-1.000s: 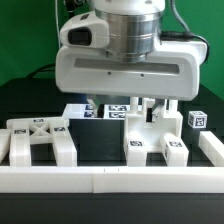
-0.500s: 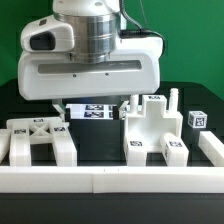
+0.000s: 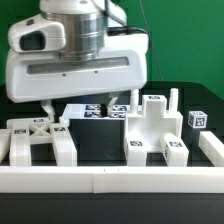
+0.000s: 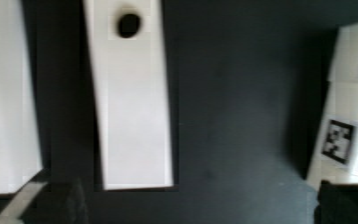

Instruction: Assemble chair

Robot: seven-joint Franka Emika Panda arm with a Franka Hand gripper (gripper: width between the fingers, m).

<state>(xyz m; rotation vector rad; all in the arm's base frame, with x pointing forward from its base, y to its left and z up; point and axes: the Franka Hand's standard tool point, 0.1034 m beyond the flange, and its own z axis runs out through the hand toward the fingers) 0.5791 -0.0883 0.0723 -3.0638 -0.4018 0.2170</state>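
Two-finger gripper (image 3: 81, 104) is hanging with jaws spread wide, pinching nothing, toward the exterior view's left. Flat white marker board (image 3: 92, 112) is lying just behind its fingertips (image 3: 47, 105). Chunky matte-white left chair part (image 3: 38, 140), tagged on top, is sitting on the black table (image 3: 100, 148) below the gripper. Taller matte-white right chair part (image 3: 152, 128) is standing well apart, toward the exterior view's right. Small white tagged cube (image 3: 197, 118) is resting beyond it. Long low white border rail (image 3: 110, 178) is running along the front. Wrist view is showing a long white bar with a dark oval hole (image 4: 130, 110) and a tagged white block (image 4: 350, 120) apart from it.
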